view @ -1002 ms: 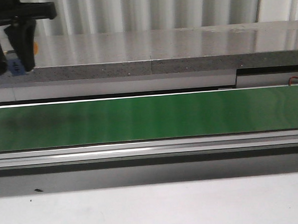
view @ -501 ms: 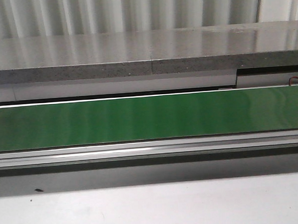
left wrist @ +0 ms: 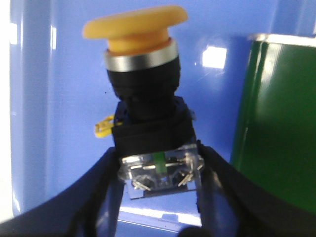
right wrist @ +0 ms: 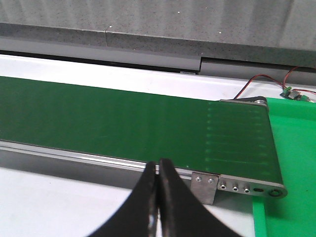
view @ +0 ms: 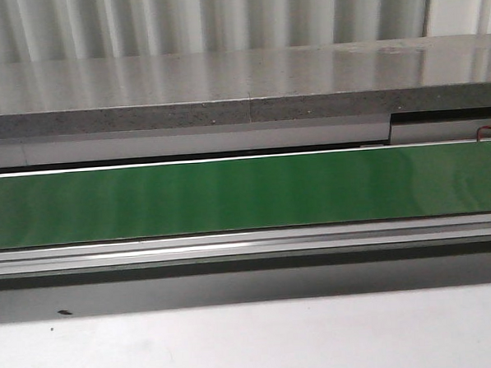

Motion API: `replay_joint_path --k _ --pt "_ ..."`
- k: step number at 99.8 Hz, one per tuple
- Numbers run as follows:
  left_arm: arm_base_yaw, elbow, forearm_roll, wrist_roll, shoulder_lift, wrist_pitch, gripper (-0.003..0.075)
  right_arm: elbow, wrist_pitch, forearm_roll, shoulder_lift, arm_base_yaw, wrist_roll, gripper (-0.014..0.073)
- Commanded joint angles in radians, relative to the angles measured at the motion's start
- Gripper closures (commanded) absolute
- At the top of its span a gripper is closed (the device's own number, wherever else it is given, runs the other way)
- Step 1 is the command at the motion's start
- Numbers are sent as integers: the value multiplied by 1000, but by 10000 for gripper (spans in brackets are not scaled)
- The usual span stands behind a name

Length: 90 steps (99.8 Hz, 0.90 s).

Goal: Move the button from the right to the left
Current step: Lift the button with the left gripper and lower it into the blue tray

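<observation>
In the left wrist view my left gripper point(left wrist: 159, 185) is shut on the button point(left wrist: 145, 103). Its fingers clamp the clear square contact block with the green dot; the yellow head and black collar point away from the fingers. It hangs over a blue surface point(left wrist: 54, 98), with the green belt end point(left wrist: 276, 128) beside it. My right gripper point(right wrist: 158, 165) is shut and empty, its tips over the near rail of the green belt point(right wrist: 123, 123). Neither gripper nor the button shows in the front view.
The green conveyor belt point(view: 246, 192) runs across the front view with a grey ledge point(view: 240, 85) behind and a white table point(view: 254, 340) in front. A green mat point(right wrist: 296, 163) lies past the belt's right end. Red wires point(right wrist: 266, 79) lie near that end.
Earlier my left gripper with the button showed at the front view's top left. It has since moved out of that view.
</observation>
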Motion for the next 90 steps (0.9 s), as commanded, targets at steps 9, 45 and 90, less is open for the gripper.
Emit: replay_joint_path --k 9,45,90 --pt "25 -1 4 111 19 17 513 -27 -84 -11 10 1 -7 662" --pt "27 -1 4 201 154 -3 512 -27 -84 -11 10 1 -7 662" --pt "33 -1 27 194 175 -14 267 -27 -84 -11 10 1 -7 662"
